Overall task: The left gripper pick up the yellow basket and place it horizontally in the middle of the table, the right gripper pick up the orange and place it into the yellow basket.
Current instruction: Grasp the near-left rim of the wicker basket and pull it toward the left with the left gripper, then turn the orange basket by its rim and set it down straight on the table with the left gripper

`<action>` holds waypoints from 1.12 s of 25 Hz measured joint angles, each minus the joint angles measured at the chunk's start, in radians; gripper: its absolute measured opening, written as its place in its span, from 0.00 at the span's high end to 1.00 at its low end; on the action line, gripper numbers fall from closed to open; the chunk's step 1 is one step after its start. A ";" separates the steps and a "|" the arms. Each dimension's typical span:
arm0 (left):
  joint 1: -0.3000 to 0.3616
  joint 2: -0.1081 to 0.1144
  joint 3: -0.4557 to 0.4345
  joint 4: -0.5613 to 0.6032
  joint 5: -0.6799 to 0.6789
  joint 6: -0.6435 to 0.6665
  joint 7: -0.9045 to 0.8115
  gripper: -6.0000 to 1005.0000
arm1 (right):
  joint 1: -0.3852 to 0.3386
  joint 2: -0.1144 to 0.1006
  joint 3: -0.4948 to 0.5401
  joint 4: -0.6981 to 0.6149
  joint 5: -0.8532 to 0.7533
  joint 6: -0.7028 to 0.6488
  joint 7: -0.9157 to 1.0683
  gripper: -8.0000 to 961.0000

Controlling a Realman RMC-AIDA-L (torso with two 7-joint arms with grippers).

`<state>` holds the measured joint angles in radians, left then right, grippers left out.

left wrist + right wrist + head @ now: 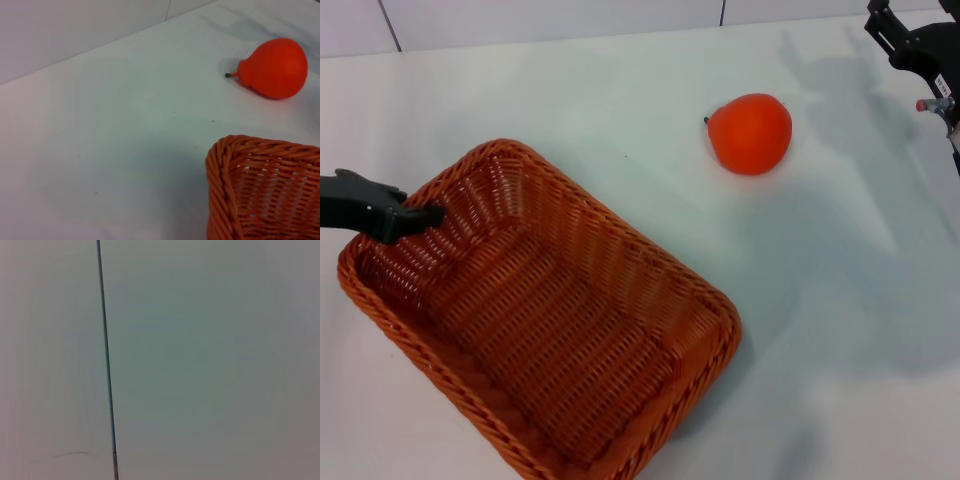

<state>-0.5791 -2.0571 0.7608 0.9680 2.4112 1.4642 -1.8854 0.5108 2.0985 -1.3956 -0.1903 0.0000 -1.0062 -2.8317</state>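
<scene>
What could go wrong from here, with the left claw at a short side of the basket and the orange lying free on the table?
1. The left claw meets the yellow basket only at one short side of the rim, so the basket may tilt or slip when lifted.
2. The basket lies diagonally; turning it horizontal might sweep its far side toward the orange.
3. The orange rests loose on the smooth table, apart from the right claw, and may roll if nudged.
</scene>
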 joint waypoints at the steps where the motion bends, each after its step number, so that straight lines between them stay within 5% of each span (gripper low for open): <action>1: 0.000 0.000 0.000 0.000 0.000 0.000 -0.001 0.76 | 0.000 0.000 0.000 0.000 0.000 0.000 0.000 0.04; 5: 0.001 0.000 -0.006 0.002 0.001 0.002 -0.017 0.83 | 0.000 0.000 0.000 0.000 0.000 0.000 0.000 0.04; 18: -0.013 0.021 -0.033 -0.002 -0.007 0.032 -0.234 0.83 | 0.001 0.000 0.000 -0.001 0.000 0.000 0.000 0.05; 28: -0.030 0.036 -0.216 -0.051 -0.009 0.067 -0.368 0.83 | 0.003 0.000 0.000 -0.003 0.000 0.000 0.000 0.05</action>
<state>-0.6095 -2.0209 0.5445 0.9171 2.4019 1.5313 -2.2530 0.5138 2.0985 -1.3959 -0.1929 0.0000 -1.0063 -2.8317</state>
